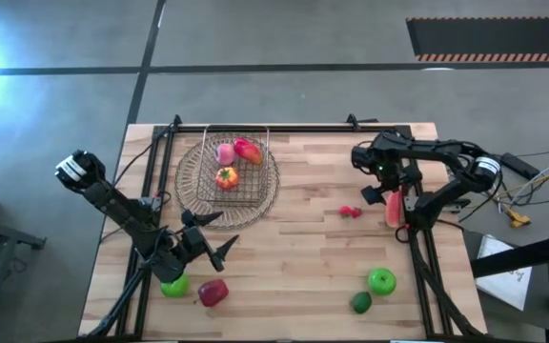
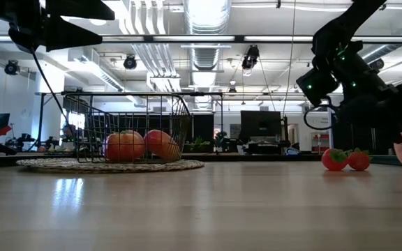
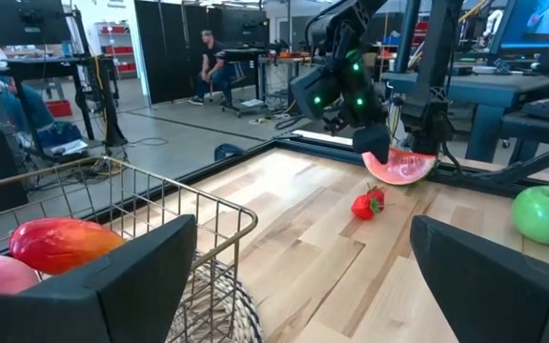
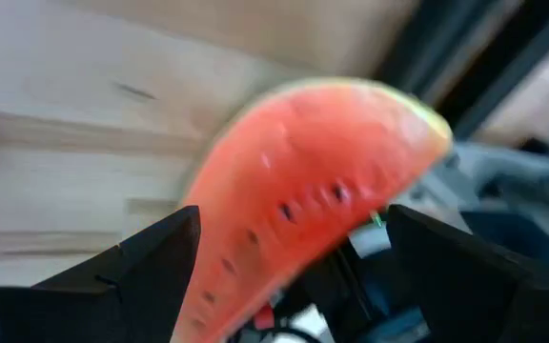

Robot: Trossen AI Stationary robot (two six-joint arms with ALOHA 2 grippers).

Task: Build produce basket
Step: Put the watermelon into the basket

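Observation:
The wire basket (image 1: 225, 171) stands on a round woven mat and holds a pink peach (image 1: 225, 152), an orange tomato (image 1: 227, 177) and a red-orange fruit (image 1: 248, 150). The watermelon slice (image 1: 395, 208) lies near the table's right edge, with the red berries (image 1: 351, 211) to its left. My right gripper (image 1: 389, 193) hovers open over the slice (image 4: 303, 200), one finger on either side and neither touching it. My left gripper (image 1: 227, 231) is open and raised above the table's near left part, in front of the basket (image 3: 160, 210). Below it lie a green apple (image 1: 173, 285) and a red apple (image 1: 213, 292).
A second green apple (image 1: 381, 280) and a dark green piece (image 1: 361, 303) lie near the table's near right corner. A black frame rail (image 1: 284, 128) runs along the far edge and down both sides. Bare wood lies in the table's middle (image 1: 294, 248). People sit in the room beyond.

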